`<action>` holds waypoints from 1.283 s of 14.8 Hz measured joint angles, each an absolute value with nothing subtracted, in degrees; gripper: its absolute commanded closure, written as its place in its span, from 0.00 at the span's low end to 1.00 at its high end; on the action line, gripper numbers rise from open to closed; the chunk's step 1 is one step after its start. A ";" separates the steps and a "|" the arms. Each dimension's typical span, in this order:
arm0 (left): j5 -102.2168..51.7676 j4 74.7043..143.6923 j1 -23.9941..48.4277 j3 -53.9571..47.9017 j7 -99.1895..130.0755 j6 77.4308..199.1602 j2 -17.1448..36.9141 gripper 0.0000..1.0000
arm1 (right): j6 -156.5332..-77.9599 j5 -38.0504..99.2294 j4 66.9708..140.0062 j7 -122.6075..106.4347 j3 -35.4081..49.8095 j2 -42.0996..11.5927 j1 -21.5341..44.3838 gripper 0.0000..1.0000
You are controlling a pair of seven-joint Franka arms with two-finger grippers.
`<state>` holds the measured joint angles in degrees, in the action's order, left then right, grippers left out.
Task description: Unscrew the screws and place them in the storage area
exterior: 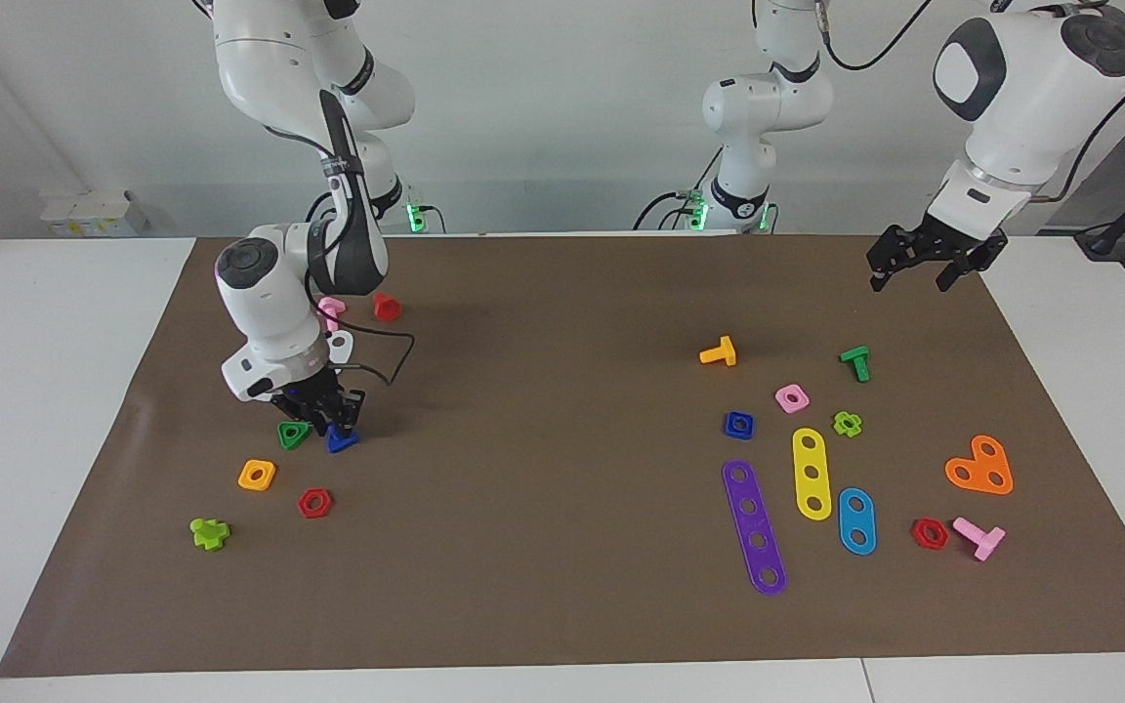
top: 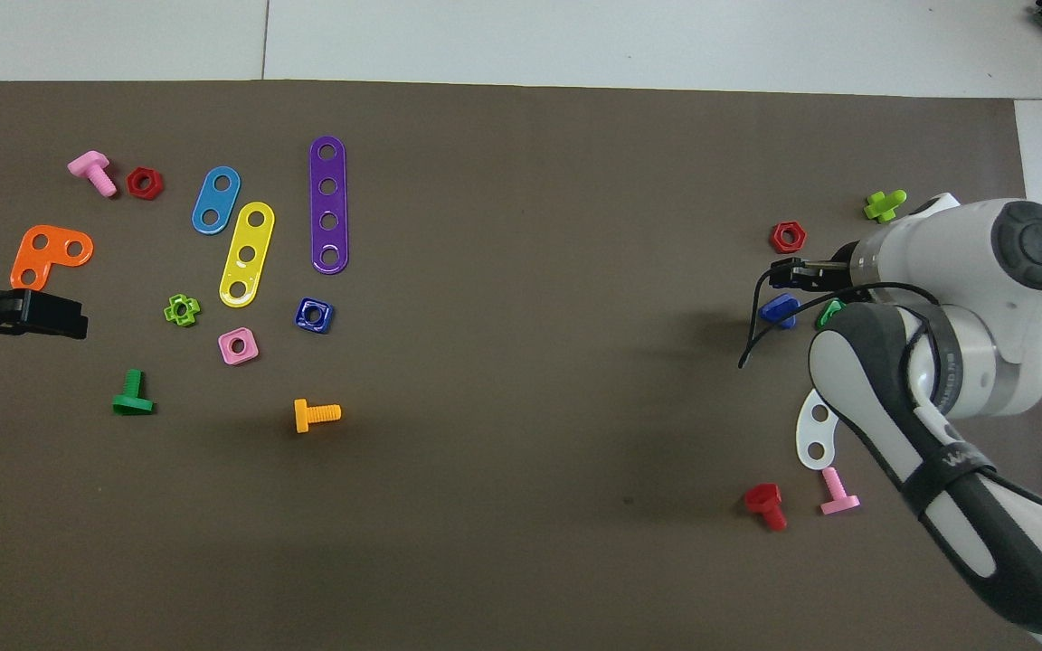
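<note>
Right arm folded down steeply, wrist bent over, right gripper (exterior: 320,408) low over the brown mat (exterior: 562,322) at the right arm's end; its fingers are parted. Left arm waits, elbow high, left gripper (exterior: 917,262) hanging in the air with fingers spread wide, over the mat's corner at the left arm's end.

Glossy blue plastic nut (exterior: 340,441) lies on a matt brown paper mat (exterior: 562,605) among shiny plastic pieces.
</note>
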<state>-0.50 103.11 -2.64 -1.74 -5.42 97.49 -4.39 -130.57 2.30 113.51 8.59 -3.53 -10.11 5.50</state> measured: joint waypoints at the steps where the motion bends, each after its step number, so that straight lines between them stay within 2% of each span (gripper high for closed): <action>1: -0.50 103.11 -2.64 -1.75 -5.43 97.46 -4.40 0.00 | -126.02 2.29 110.57 8.59 -3.69 -9.13 5.36 0.00; 3: -0.49 103.11 -2.64 -1.76 -5.45 97.43 -4.40 0.00 | -118.68 2.29 105.69 8.59 -3.76 -6.96 4.54 0.00; 7: -0.48 103.11 -2.64 -1.77 -5.46 97.43 -4.42 0.00 | -106.76 2.29 101.57 8.59 -3.77 -1.25 3.73 0.00; 11: -0.47 103.11 -2.64 -1.78 -5.47 97.43 -4.42 0.00 | -90.11 2.29 93.80 8.59 -3.75 2.47 3.73 0.00; 13: -0.47 103.11 -2.64 -1.78 -5.47 97.42 -4.42 0.00 | -87.46 2.29 91.53 8.59 -3.71 2.94 3.74 0.00; 19: -0.47 103.11 -2.64 -1.84 -5.47 97.39 -4.42 0.00 | -87.46 0.98 91.62 7.21 -3.44 2.53 3.93 0.00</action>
